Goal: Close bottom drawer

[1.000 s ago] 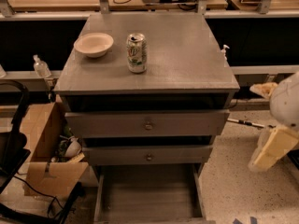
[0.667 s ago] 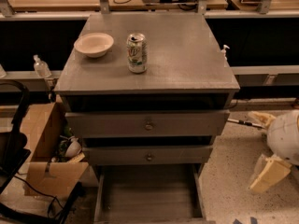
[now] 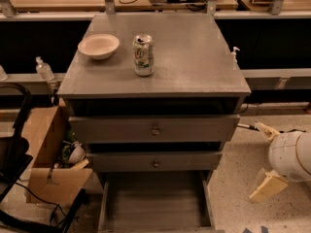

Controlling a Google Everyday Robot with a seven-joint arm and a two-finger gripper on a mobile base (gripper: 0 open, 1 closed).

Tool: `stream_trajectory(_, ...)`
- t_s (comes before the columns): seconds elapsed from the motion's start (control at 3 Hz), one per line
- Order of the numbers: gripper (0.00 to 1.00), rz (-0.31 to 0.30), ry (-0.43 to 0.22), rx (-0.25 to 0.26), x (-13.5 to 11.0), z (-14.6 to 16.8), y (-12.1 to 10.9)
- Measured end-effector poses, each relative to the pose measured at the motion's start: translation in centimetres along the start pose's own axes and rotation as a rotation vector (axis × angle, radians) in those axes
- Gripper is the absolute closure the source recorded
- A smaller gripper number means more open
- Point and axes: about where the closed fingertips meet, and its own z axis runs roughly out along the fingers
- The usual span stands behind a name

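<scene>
The bottom drawer (image 3: 155,203) of the grey cabinet is pulled far out, showing its grey plank floor; its front panel is cut off by the frame's lower edge. Above it are the mid-sized drawer front (image 3: 154,162) and the widest drawer front (image 3: 154,128), each with a round knob and each slightly out. My gripper (image 3: 265,159) is at the right of the cabinet, low, level with the lower drawers and apart from them. One cream finger (image 3: 266,186) points down and left, another (image 3: 265,130) points up and left.
On the cabinet top (image 3: 194,57) stand a white bowl (image 3: 98,45) and a soda can (image 3: 144,55). An open cardboard box (image 3: 51,159) with clutter sits on the floor at the left, beside a black frame (image 3: 14,159). Speckled floor (image 3: 233,188) lies at the right.
My gripper has moved down and a little left along the cabinet's right side, toward the level of the lower drawers. The drawers, bowl and can have not moved.
</scene>
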Motion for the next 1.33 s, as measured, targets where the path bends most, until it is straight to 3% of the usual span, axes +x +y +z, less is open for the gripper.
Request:
stream_trajectory(0.33, 0.0, 0.002, -0.007, -0.006, 0.0, 0.5, 0.3)
stream_trajectory(0.67, 0.0, 0.015, -0.038, -0.019, 0.5, 3.4, 1.7)
stream_trajectory(1.0, 0.02, 0.091, -0.131, -0.039, 3.9, 11.5, 5.0)
stream_trajectory(1.33, 0.25, 0.163, -0.19, -0.047, 7.0, 18.0, 6.9)
